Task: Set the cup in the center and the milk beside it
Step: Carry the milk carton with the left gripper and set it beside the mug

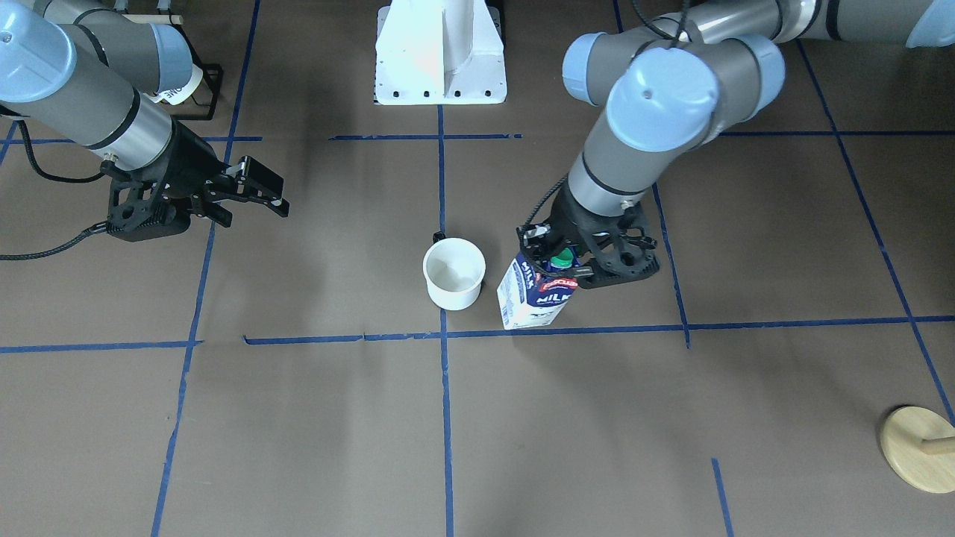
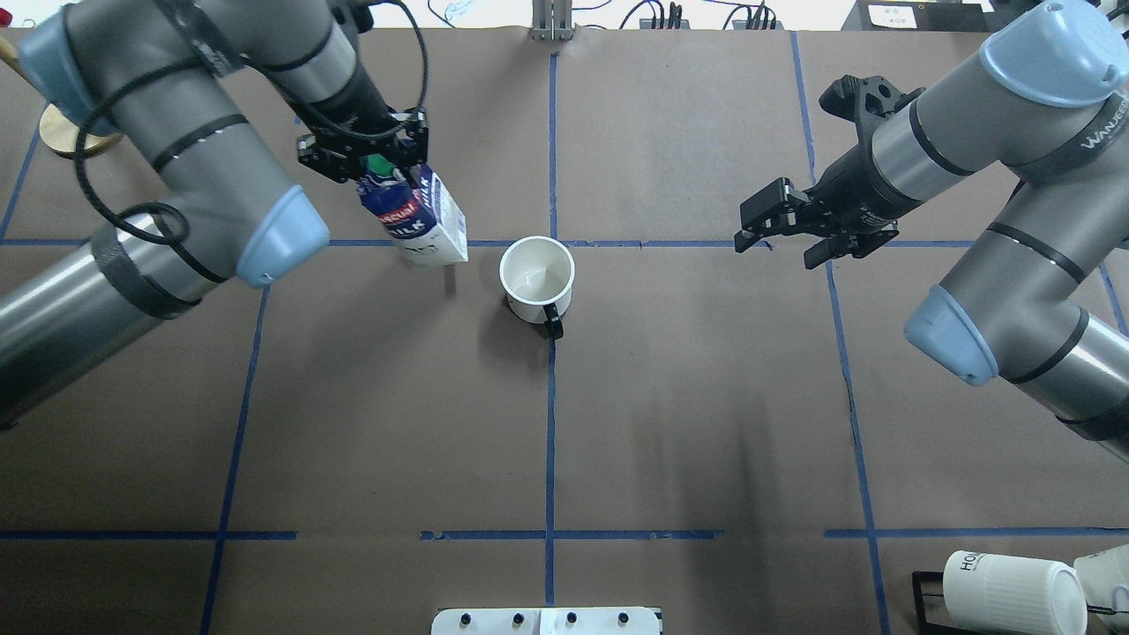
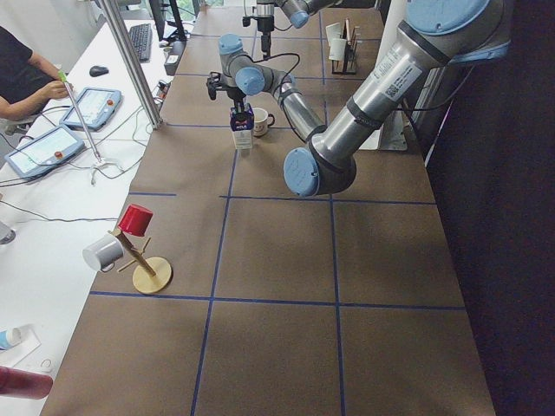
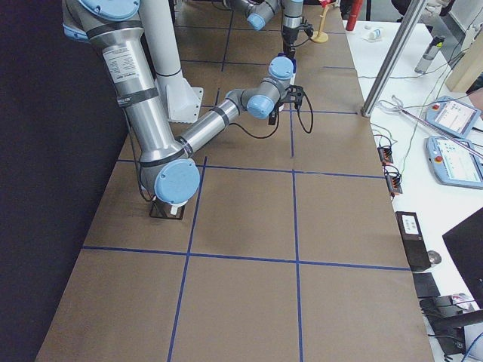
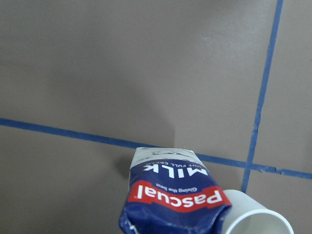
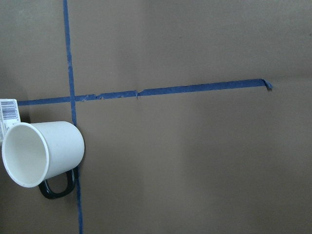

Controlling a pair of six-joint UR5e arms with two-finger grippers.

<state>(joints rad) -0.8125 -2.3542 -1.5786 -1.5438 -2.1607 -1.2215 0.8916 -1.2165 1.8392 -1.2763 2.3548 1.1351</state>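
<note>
the brown table is lying flat under long blue tape lines. the cup is sitting upright at the crossing of those lines, its black handle pointing toward the robot. just beside the cup, on the robot's left of it, the milk is hanging in the left gripper, which is pinching the carton's top around the green cap. whether the carton's base is resting on the table i cannot tell. only a narrow strip of bare paper is showing between carton and cup. on the cup's other side, well apart, the right gripper is hovering with its fingers spread, holding nothing, and bare table is lying between it and the cup. farther off, the white pedestal is standing on the robot's side of the cup. a ribbed mug is lying on a black rack toward the robot's right corner. far to the cup's left a wooden stand is carrying a red and a grey cup near the table's edge. past that edge a person is sitting at a bench.
</note>
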